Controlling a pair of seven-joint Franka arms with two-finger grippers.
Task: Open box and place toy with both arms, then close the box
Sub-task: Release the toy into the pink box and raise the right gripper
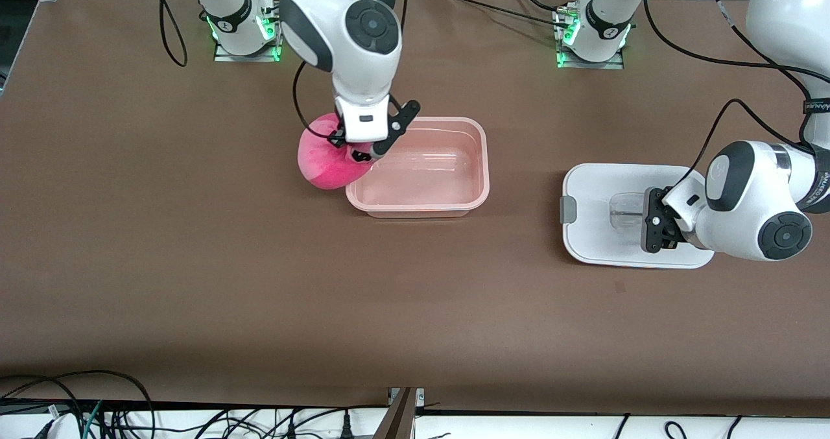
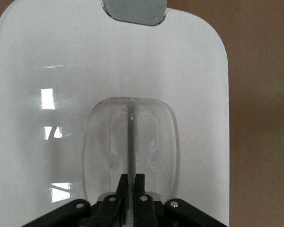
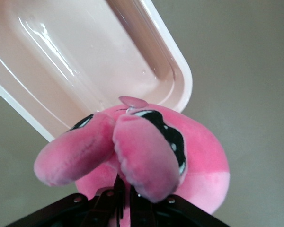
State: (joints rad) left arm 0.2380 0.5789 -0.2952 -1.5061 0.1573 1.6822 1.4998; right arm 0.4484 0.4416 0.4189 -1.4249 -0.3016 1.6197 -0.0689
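Pale pink translucent plastic tub sits open mid-worktop, lid off. Its white rounded-rectangle lid is held level above the worktop toward the left arm's end, at the tub's 3 o'clock in the front view, well apart, grey end clip facing the tub.

Left pincer is closed tight on the thin rib of the lid's clear recessed handle, likely kept ready for re-lidding.

Right pincer is clamped shut on the bright pink egg-shaped plush toy, pinching its nubs. Toy hangs over the tub's 9 o'clock rim, not yet inside; judged step: carrying it in.
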